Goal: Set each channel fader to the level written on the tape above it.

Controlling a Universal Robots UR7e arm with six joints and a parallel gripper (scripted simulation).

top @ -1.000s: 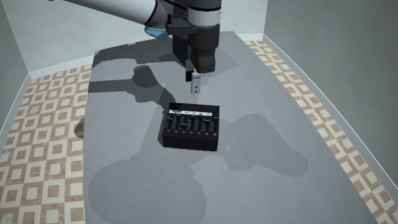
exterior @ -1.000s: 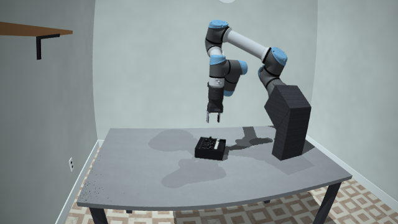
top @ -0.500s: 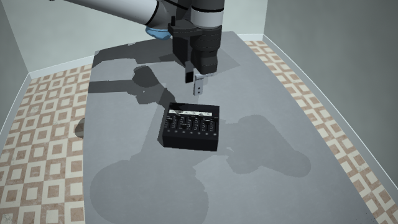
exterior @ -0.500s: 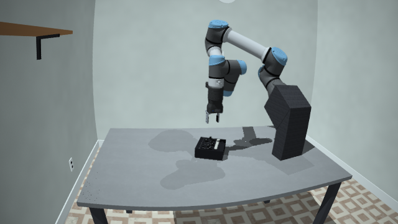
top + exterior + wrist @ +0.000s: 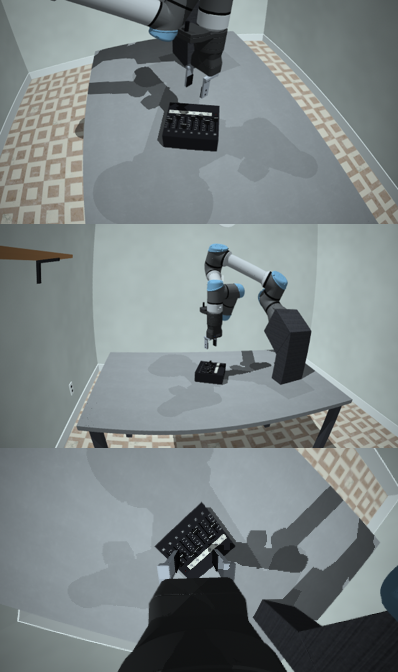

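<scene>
Operator, taking the lighting desk as your landmark, nearest first in the wrist view: your gripper (image 5: 196,82) (image 5: 210,343) (image 5: 196,556) is found with its two fingers spread wide, nothing between them. It hangs pointing down above the table, higher than the desk and apart from it; in the top view it shows beyond the desk's tape side, toward the robot's base.

The lighting desk (image 5: 190,143) (image 5: 209,378) (image 5: 193,571), a black box, sits upright on the grey table (image 5: 264,199) (image 5: 124,410) (image 5: 45,523). You will find the white tape (image 5: 190,112) (image 5: 217,368) (image 5: 207,552) running along its upper face, on the side toward the robot's base. The level figures on it are too small to read, and part of the strip lies in shadow. Beside the tape, the fader rows with their scales fill the middle of the face; the caps stand at differing heights, but their exact levels cannot be told. A row of small round dots follows along the side away from the tape.

Well apart from the desk, past its tape side, stands the dark pedestal (image 5: 296,354) (image 5: 345,645) that carries your arm (image 5: 124,10) (image 5: 247,267). Farther out, beyond the table's edge, is the patterned floor (image 5: 40,162) (image 5: 357,423) (image 5: 350,483).
</scene>
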